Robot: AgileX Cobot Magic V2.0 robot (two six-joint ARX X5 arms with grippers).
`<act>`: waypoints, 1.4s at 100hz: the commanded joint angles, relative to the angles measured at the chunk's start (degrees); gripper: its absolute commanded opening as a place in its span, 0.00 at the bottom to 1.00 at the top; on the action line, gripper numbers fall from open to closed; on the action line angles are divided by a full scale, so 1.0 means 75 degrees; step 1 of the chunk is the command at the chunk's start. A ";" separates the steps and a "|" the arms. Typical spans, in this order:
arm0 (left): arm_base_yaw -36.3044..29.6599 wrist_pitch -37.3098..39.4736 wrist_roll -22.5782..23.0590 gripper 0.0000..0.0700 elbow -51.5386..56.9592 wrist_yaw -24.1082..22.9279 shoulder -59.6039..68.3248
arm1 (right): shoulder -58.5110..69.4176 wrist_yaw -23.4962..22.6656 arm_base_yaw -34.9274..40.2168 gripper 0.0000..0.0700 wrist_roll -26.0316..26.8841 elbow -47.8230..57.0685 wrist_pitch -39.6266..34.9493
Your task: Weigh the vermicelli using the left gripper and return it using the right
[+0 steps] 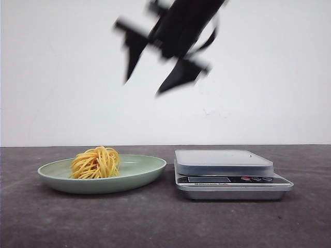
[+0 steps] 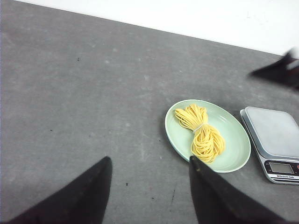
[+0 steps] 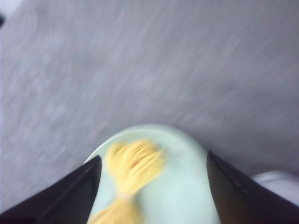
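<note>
Front view gives you the whole layout: the vermicelli (image 1: 95, 163), a yellow bundle tied near its middle, lies on the pale green plate (image 1: 147, 173) toward that plate's left side, and the plate sits on the dark grey table (image 1: 155, 222) just left of the kitchen scale (image 1: 227, 173). Plate and scale look very close, though you cannot tell from this angle whether their edges touch. The scale's platform carries nothing, and its display strip faces the camera. Up above, the right gripper (image 1: 158, 67) hangs in the air, well clear of both plate and scale, smeared by motion blur; its two dark fingers are spread wide apart and hold nothing. Your right wrist view is blurred too, yet it shows those fingers parted with the noodle bundle and the green plate framed between them, far below. Your left wrist view shows the left gripper (image 2: 149, 186) also with its fingers apart and empty, raised over bare table beside the plate, on the side away from the scale. From there you see the noodles lying across the plate's centre, and the scale just beside the plate's right rim.
</note>
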 commanded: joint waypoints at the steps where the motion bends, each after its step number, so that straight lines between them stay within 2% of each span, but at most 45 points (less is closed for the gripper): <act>1: -0.0003 0.0079 0.0003 0.44 0.0082 -0.0017 -0.0032 | -0.0624 0.0251 0.0006 0.64 -0.1046 0.0189 -0.0251; 23: -0.0006 0.0085 0.0003 0.44 0.0082 -0.0015 -0.0032 | -0.3416 0.1358 -0.0131 0.64 -0.2518 0.0189 -0.1539; 49: -0.0006 0.0291 0.0000 0.44 0.0082 -0.0012 -0.0032 | -0.6271 0.2512 -0.0125 0.64 -0.3214 0.0189 -0.3497; 62: -0.0006 0.0312 -0.0003 0.44 0.0082 -0.0009 -0.0032 | -0.7560 0.2806 -0.0125 0.64 -0.3229 0.0189 -0.4628; 81: -0.0006 0.0303 -0.0003 0.44 0.0082 0.0012 -0.0032 | -0.9241 0.2853 -0.0154 0.63 -0.2579 0.0055 -0.6018; 86: -0.0006 0.0306 -0.0003 0.44 0.0082 0.0012 -0.0032 | -0.9620 0.2888 -0.0187 0.59 -0.2396 -0.0082 -0.6216; 90: -0.0006 0.0306 -0.0006 0.44 0.0082 0.0012 -0.0032 | -0.9914 0.2853 -0.0224 0.55 -0.2264 -0.0216 -0.6341; 97: -0.0006 0.0309 -0.0006 0.44 0.0082 0.0012 -0.0032 | -1.0378 0.2838 -0.0323 0.55 -0.2078 -0.0527 -0.6493; 108: -0.0006 0.0309 -0.0012 0.44 0.0082 0.0012 -0.0032 | -1.1028 0.2451 -0.0615 0.56 -0.1737 -0.1204 -0.6583; 120: -0.0006 0.0303 -0.0175 0.44 0.0082 0.0131 -0.0032 | -1.1546 0.1600 -0.1064 0.56 -0.1352 -0.2104 -0.6458; 140: -0.0006 0.0309 -0.0175 0.44 0.0082 0.0210 -0.0032 | -1.1879 -0.0280 -0.2084 0.56 -0.1131 -0.3500 -0.5485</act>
